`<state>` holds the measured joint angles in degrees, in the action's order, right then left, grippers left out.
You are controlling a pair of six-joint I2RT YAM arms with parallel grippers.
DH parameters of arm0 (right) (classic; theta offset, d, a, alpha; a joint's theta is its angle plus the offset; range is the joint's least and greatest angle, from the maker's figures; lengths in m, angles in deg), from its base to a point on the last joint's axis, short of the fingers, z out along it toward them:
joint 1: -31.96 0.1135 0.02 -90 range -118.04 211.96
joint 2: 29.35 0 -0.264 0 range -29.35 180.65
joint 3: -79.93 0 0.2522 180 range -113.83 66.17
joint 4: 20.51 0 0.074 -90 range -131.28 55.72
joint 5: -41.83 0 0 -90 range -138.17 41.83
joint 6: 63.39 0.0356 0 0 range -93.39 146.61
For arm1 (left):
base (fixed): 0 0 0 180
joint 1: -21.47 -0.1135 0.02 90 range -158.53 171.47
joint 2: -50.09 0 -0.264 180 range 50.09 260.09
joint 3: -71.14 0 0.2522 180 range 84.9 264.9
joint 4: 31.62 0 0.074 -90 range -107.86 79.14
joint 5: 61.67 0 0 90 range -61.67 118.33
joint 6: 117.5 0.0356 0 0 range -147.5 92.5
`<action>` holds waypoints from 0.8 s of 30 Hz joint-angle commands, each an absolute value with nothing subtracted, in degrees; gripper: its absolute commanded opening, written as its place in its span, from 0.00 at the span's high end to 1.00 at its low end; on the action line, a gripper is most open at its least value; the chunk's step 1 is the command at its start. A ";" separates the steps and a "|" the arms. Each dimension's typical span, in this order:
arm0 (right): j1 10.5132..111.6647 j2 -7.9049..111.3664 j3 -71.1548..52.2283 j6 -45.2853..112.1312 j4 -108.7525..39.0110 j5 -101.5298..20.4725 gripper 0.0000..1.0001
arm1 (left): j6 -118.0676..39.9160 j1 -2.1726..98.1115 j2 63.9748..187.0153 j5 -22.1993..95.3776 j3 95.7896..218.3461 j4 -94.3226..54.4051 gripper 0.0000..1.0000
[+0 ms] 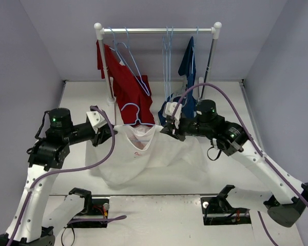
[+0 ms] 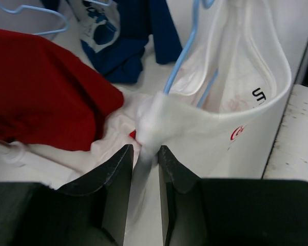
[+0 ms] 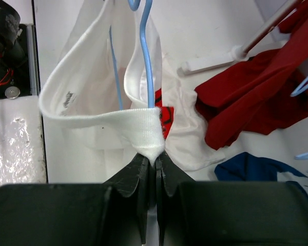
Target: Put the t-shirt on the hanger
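The white t-shirt with a small red logo hangs stretched between my two grippers above the table. My left gripper is shut on the collar's left side; in the left wrist view bunched white cloth sits between the fingers. My right gripper is shut on the collar's right side, and in the right wrist view it pinches the ribbed collar. The pale-blue hanger stands in the open neck with its hook above the collar. Its wire also shows in both wrist views.
A clothes rack stands at the back. A red shirt hangs on its left and a navy-blue shirt on its right, both trailing onto the table. Spare pale-blue hangers hang between them. Grey walls close both sides.
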<state>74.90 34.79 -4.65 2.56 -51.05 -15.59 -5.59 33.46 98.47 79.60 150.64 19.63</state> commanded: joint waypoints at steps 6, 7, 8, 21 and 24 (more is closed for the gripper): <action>74.76 30.07 -9.57 4.01 -46.40 -15.99 1.00 | -6.29 33.34 98.09 61.97 155.68 19.75 0.78; 74.76 29.91 -9.82 4.02 -46.40 -16.00 1.00 | -6.62 33.41 97.85 60.12 156.19 19.76 0.78; 74.76 29.81 -10.08 4.10 -46.40 -15.93 1.00 | -7.12 33.35 97.66 58.44 156.95 19.69 0.78; 74.76 36.71 -30.84 6.58 -46.23 -16.89 1.00 | -20.51 33.41 96.70 28.51 180.20 19.92 0.37; 74.76 39.63 -38.20 7.83 -45.88 -17.93 1.00 | -21.39 33.34 95.97 22.68 182.98 19.85 0.37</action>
